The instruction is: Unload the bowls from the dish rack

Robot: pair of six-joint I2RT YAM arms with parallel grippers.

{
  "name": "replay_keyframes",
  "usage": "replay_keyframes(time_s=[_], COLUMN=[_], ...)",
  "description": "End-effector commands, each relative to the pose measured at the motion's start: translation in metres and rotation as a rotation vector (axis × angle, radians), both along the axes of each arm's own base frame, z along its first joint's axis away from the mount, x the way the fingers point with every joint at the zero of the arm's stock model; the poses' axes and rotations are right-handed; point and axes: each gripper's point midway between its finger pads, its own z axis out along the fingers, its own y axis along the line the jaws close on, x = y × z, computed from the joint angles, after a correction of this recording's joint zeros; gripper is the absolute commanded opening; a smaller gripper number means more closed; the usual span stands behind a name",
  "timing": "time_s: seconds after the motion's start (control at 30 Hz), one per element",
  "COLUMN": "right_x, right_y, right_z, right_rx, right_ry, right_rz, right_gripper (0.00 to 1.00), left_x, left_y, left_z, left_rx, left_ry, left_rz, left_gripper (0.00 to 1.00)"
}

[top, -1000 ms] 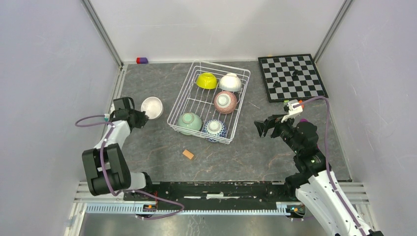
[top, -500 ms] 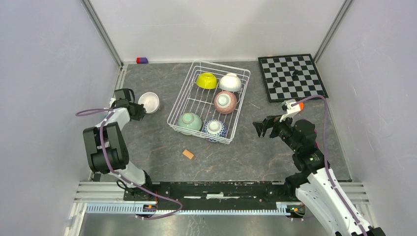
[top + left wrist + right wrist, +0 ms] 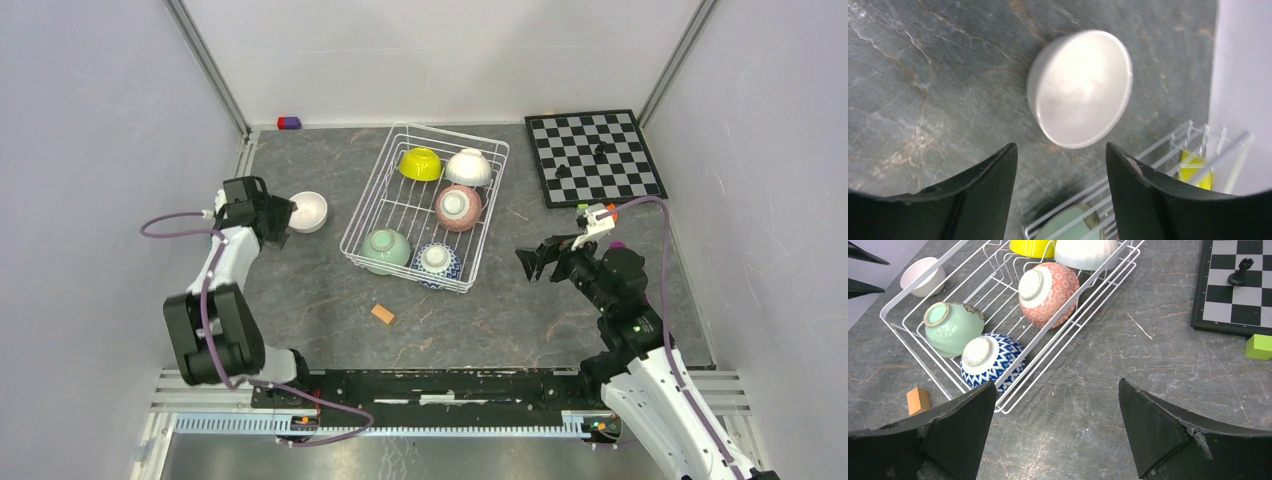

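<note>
— Where are the bowls?
— Five lie in the dish rack (image 3: 402, 208). The yellow-green bowl (image 3: 421, 163) and a white bowl (image 3: 468, 167) are at its far end and the pink bowl (image 3: 459, 207) is in the middle. The pale green bowl (image 3: 386, 249) and the blue-and-white bowl (image 3: 436, 261) are at its near end. Those last three are foot-up. The second white bowl (image 3: 1080, 89) stands upright on the table (image 3: 520, 310), just left of the rack.
— And the grippers?
— The left gripper (image 3: 1061, 160) has its fingers parted with nothing between them, and that bowl lies just beyond the tips. The right gripper (image 3: 1055, 385) hangs right of the rack, spread wide and empty.
— The surroundings?
— Dark veined stone underfoot, pale walls (image 3: 100, 150). A chessboard (image 3: 594, 156) sits beyond the rack's right, an orange block (image 3: 382, 314) on its near side.
— Changed since a second ago?
— The left fingers were pinched on that bowl's rim and now they have let go. The racked bowls have stayed put.
</note>
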Motion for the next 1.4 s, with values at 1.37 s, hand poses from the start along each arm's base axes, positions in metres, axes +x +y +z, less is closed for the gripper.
replay_keyframes(time_s=[1.37], right_x=[-0.014], right_y=[-0.025], right_z=[-0.057], right_rx=[-0.077], right_ry=[0.169], right_rz=[-0.118], right_gripper=[0.98], left_x=[-0.079], left_y=[-0.233], left_z=[0.151], left_rx=[0.62], left_ry=[-0.29], left_rz=[-1.192], left_gripper=[0.96])
